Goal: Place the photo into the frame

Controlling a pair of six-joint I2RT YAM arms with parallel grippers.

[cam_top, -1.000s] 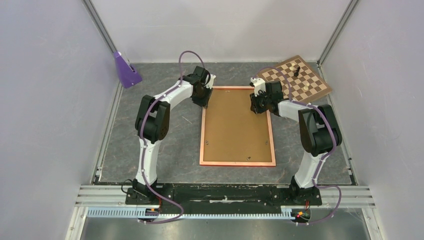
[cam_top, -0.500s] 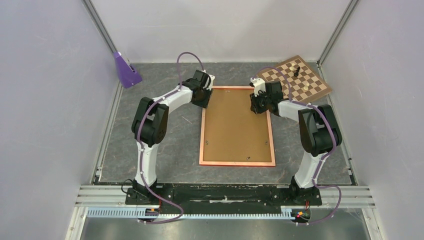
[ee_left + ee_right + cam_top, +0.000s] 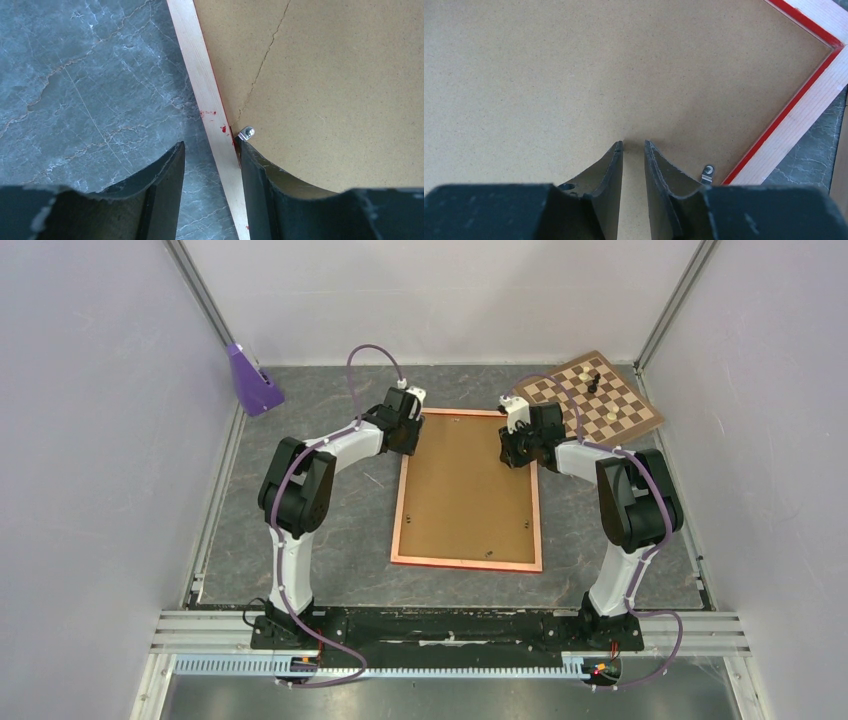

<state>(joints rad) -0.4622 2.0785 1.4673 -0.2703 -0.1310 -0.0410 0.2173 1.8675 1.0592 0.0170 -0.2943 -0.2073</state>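
- Left gripper (image 3: 210,146): fingers moderately apart, straddling the left rail of the thin orange-red rectangular picture frame (image 3: 465,563). The inner finger touches the rail beside a small metal clip (image 3: 246,133); the outer finger stands clear.
- Right gripper (image 3: 633,143): fingers narrowly parted, nothing between them, tips down at the plain brown backing board (image 3: 465,490).
- Frame lies flat, back up, mid grey marbled table (image 3: 340,510), with the grippers at its 11 and 1 o'clock corners.
- Brown chessboard (image 3: 610,405) at the table's 1 o'clock.
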